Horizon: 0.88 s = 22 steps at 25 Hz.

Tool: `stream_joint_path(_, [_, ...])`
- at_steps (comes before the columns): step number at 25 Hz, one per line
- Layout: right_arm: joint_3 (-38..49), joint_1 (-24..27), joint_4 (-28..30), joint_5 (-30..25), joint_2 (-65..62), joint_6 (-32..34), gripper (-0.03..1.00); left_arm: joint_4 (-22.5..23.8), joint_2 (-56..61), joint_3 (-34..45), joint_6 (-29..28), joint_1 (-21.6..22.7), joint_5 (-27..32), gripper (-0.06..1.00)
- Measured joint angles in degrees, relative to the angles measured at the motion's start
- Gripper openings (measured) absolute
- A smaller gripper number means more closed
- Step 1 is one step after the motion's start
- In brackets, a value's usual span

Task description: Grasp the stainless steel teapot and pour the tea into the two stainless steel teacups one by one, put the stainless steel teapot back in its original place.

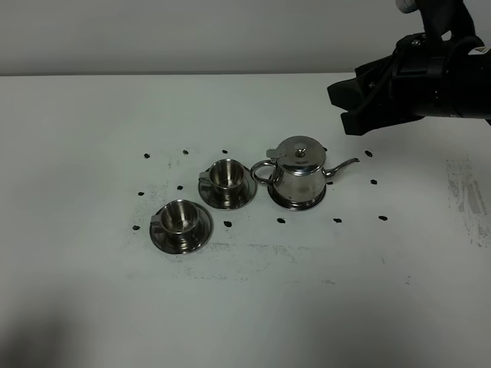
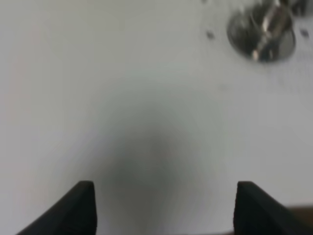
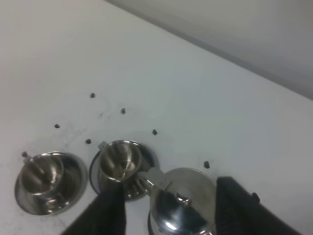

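The stainless steel teapot (image 1: 298, 173) stands upright on its saucer (image 1: 285, 203), the original place, with its spout to the right and its handle toward the cups. The two stainless steel teacups (image 1: 228, 175) (image 1: 181, 217) sit on their saucers to its left. My right gripper (image 1: 345, 107) hovers open, up and behind the teapot's spout side, touching nothing. The right wrist view looks down on the teapot lid (image 3: 182, 203) and both teacups (image 3: 120, 160) (image 3: 41, 177) past the open gripper (image 3: 168, 185). My left gripper (image 2: 165, 185) is open over bare table, with one blurred teacup (image 2: 261, 33) far ahead.
Small dark specks (image 1: 224, 152) dot the white table (image 1: 253, 307) around the tea set. A scuffed patch (image 1: 465, 192) marks the table's right side. A grey wall rises behind the table's back edge (image 1: 153, 74).
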<state>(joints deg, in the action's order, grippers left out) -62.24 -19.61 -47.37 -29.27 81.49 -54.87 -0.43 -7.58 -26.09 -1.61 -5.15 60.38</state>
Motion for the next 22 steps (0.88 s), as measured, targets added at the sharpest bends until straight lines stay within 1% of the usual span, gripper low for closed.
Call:
stream_joint_path(2, [0.0, -0.1, -0.1, 0.2, 0.0, 0.0, 0.41, 0.0, 5.0, 0.0, 0.0, 2.8, 0.0, 0.57])
stream_joint_path(4, [0.0, -0.1, -0.2, 0.2, 0.0, 0.0, 0.41, 0.0, 7.4, -0.1, 0.0, 4.0, 0.6, 0.57])
stream_joint_path(12, [0.0, -0.1, -0.4, -0.2, 0.0, 0.0, 0.41, 0.0, 7.7, -0.1, 0.0, 4.2, 0.9, 0.57])
stream_joint_path(17, [0.0, -0.2, -0.2, -0.3, 0.0, -0.2, 0.41, 0.0, 7.7, -0.1, 0.0, 4.2, 0.0, 0.57])
stream_joint_path(22, [0.0, -0.2, -0.7, 0.3, 3.1, -0.2, 0.41, 0.0, 7.7, -0.1, 0.0, 4.2, 0.0, 0.57])
